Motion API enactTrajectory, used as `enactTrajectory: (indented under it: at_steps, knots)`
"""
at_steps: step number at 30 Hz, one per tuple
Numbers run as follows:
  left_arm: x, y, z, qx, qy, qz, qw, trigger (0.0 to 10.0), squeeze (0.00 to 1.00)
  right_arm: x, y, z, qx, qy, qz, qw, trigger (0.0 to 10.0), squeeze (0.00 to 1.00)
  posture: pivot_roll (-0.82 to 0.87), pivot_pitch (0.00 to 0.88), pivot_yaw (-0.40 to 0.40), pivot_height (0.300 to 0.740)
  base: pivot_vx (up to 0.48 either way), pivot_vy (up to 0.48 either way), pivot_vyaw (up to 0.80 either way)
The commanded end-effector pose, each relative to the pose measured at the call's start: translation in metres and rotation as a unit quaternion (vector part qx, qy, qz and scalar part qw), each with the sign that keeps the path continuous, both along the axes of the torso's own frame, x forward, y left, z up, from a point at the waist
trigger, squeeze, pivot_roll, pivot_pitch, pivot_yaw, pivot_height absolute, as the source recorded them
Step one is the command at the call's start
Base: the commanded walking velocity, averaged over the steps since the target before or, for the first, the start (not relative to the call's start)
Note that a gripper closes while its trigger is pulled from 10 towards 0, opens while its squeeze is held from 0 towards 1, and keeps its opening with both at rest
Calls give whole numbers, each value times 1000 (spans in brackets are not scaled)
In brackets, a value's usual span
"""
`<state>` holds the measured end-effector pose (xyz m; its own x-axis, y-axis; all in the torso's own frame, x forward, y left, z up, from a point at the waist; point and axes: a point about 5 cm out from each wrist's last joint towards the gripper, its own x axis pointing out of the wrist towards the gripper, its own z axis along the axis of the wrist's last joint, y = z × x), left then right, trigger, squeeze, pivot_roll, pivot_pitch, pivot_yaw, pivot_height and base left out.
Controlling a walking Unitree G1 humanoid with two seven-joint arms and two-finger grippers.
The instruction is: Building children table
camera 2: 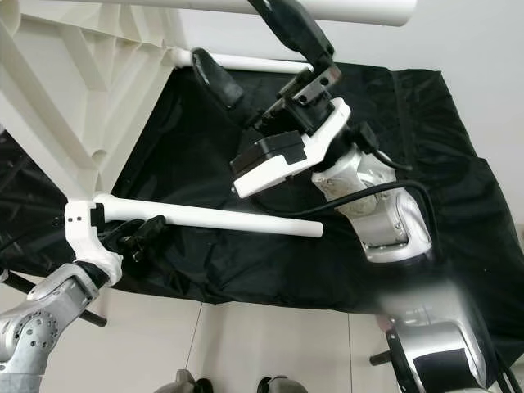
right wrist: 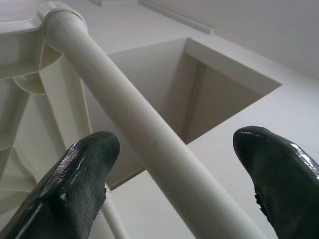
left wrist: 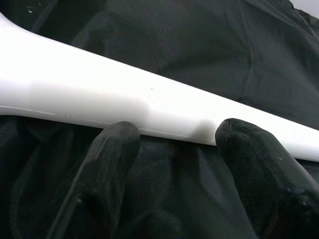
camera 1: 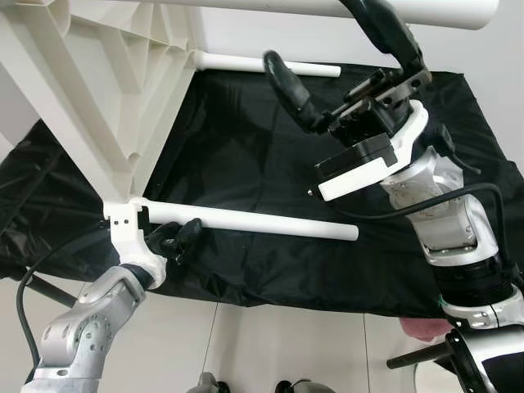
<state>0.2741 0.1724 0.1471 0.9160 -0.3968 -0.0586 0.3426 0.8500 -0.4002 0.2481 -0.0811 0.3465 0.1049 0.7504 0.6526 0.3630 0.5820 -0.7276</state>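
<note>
Fingers [right wrist: 75, 189] of right gripper [camera 1: 348, 57] spread wide around upper leg [right wrist: 139, 129] — left gripper's [camera 1: 176, 237] parted under lower leg [camera 1: 254, 219].

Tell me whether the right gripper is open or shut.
Open. The right gripper has its two black fingers spread wide either side of the upper table leg, not touching it.

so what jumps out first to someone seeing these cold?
The white plastic table, tipped on its side at the left with its ribbed underside showing, over a black cloth on a work table. The right gripper reaches up with fingers spread around the top table leg. The left gripper sits low under the lower leg.
</note>
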Motion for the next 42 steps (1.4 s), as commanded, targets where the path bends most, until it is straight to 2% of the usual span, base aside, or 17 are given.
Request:
enactTrajectory:
  at_steps: [1, 9, 11, 20, 23, 24, 25, 28, 30, 33, 34, 36, 37, 38, 40, 41, 42]
  knots:
    - [-3, -7, -1, -18, -22, -67, 997, 10000, 0, -2, 10, 1, -13, 7, 14, 1000, 10000, 0, -19, 150, 40, 740, 0, 0, 0]
    - [-3, -9, -2, -21, -23, -62, 998, 10000, 0, -2, 18, 9, 6, 8, -15, 1000, 10000, 0, -13, 146, 32, 740, 0, 0, 0]
    - [-2, -8, -2, -23, -25, -60, 998, 10000, 0, -1, 24, 12, 37, 8, -41, 998, 10000, 0, -9, 141, 27, 740, 0, 0, 0]
    - [-1, -10, -2, -23, -28, -62, 997, 10000, 0, -3, 33, 10, 63, 24, -38, 997, 10000, 0, -11, 127, 29, 740, 0, 0, 0]
    - [-3, -11, -2, -18, -31, -66, 997, 10000, 0, -1, 26, -1, 83, 70, -25, 994, 10000, 0, -1, 123, 12, 740, 0, 0, 0]
    - [-4, -10, -1, -10, -37, -59, 998, 10000, 0, 2, 14, -14, 105, 113, -28, 988, 10000, 0, 3, 122, 6, 740, 0, 0, 0]
    - [-4, -10, -1, -10, -37, -59, 998, 10000, 0, 2, 14, -14, 105, 113, -28, 988, 10000, 0, 3, 122, 6, 740, 0, 0, 0]
    - [-6, -6, 1, 8, -48, -35, 998, 10000, 0, 6, -15, -48, 154, 210, -54, 964, 10000, 0, 7, 122, 1, 740, 0, 0, 0]
    - [-7, -5, 1, 16, -50, -31, 998, 10000, 0, 6, -21, -59, 163, 231, -62, 957, 10000, 0, 2, 123, 7, 740, 0, 0, 0]
    - [-7, -5, 1, 47, -54, -22, 997, 10000, 0, 13, -38, -93, 201, 309, -101, 924, 10000, 0, -1, 128, 12, 740, 0, 0, 0]
    - [-7, -5, 1, 47, -54, -22, 997, 10000, 0, 13, -38, -93, 201, 309, -101, 924, 10000, 0, -1, 128, 12, 740, 0, 0, 0]
    - [-7, -4, 2, 66, -59, -18, 996, 10000, 0, 17, -45, -108, 233, 352, -114, 900, 10000, 0, 4, 128, 15, 740, 0, 0, 0]
    - [-7, -4, 2, 66, -59, -18, 996, 10000, 0, 17, -45, -108, 233, 352, -114, 900, 10000, 0, 4, 128, 15, 740, 0, 0, 0]
    - [-7, -4, 3, 78, -64, -15, 995, 10000, 0, 19, -49, -115, 256, 379, -113, 882, 10000, 0, 4, 128, 15, 740, 0, 0, 0]
    - [-7, -4, 3, 78, -64, -15, 995, 10000, 0, 19, -49, -115, 256, 379, -113, 882, 10000, 0, 4, 128, 15, 740, 0, 0, 0]
    - [-8, -3, 4, 92, -70, -10, 993, 10000, 0, 22, -55, -126, 287, 411, -121, 857, 10000, 0, 6, 129, 18, 740, 0, 0, 0]
    - [-8, -3, 4, 92, -70, -10, 993, 10000, 0, 22, -55, -126, 287, 411, -121, 857, 10000, 0, 6, 129, 18, 740, 0, 0, 0]
